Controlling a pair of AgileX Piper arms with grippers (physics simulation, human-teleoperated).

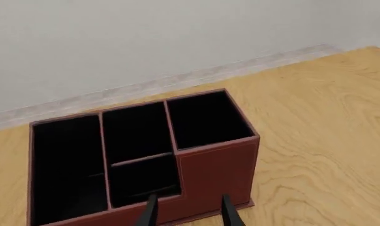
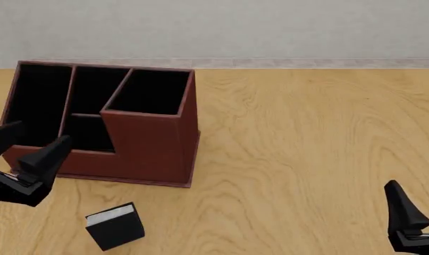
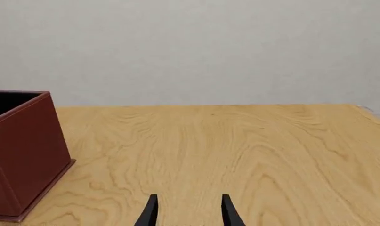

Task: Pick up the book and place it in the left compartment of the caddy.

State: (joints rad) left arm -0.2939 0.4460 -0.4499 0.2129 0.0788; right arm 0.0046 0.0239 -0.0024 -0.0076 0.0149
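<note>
The left gripper [image 2: 23, 154] hangs with its fingers spread wide and nothing between them, in front of the low end of the caddy [image 2: 146, 143]. In the left wrist view the two fingertips frame only the caddy's front wall, so the gripper faces the box, not the book.

The book [image 2: 115, 226] lies on the table [image 2: 306, 138] in front of the caddy, apart from its front wall and nearer the camera than the left gripper. It lies slightly skewed to the caddy's front wall, white page edges toward the caddy. Its long axis probably runs roughly along that wall, though the foreshortened view leaves this uncertain.

The right gripper [image 2: 420, 212] is also open and empty, well apart from the caddy on its tall side. The left arm is clearly nearer the book.

The left compartment [image 2: 33, 101] sits at the caddy's low end, just beyond the left gripper.
</note>
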